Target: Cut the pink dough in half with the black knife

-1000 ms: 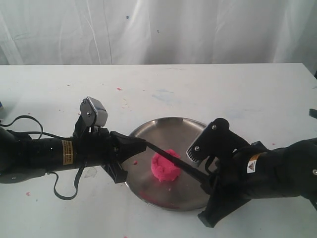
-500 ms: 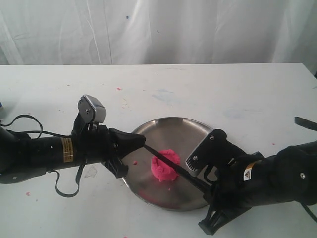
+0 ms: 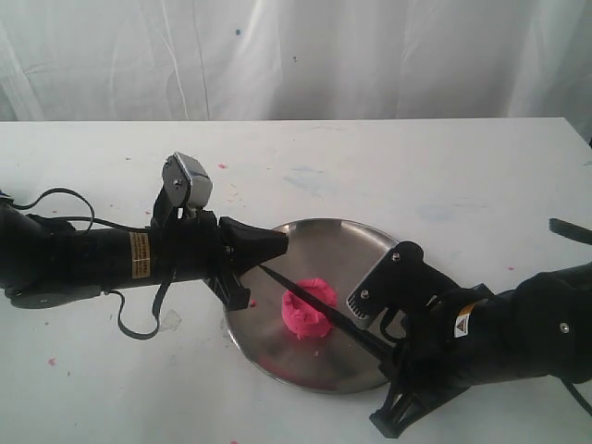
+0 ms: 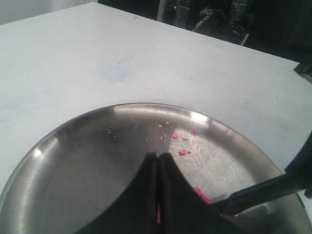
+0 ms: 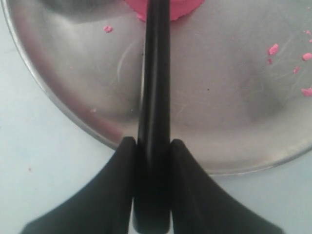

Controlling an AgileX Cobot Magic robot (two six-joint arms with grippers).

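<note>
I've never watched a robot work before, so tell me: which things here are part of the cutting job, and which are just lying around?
Part of the job:
pink dough
black knife, clamped in the right gripper
left gripper, shut at the blade's tip
steel plate under the dough

Just lying about:
pink crumbs on the plate
white table

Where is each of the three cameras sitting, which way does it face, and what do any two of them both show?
Exterior view: raised, off the arms, looking down across the white table at the round steel plate; both black arms show.
Left wrist view: on the left arm, looking over the shut left gripper onto the plate.
Right wrist view: on the right arm, looking down along the slim black knife clamped in the right gripper.
Shared: exterior and right wrist views both show the knife lying across the bright pink dough.
</note>
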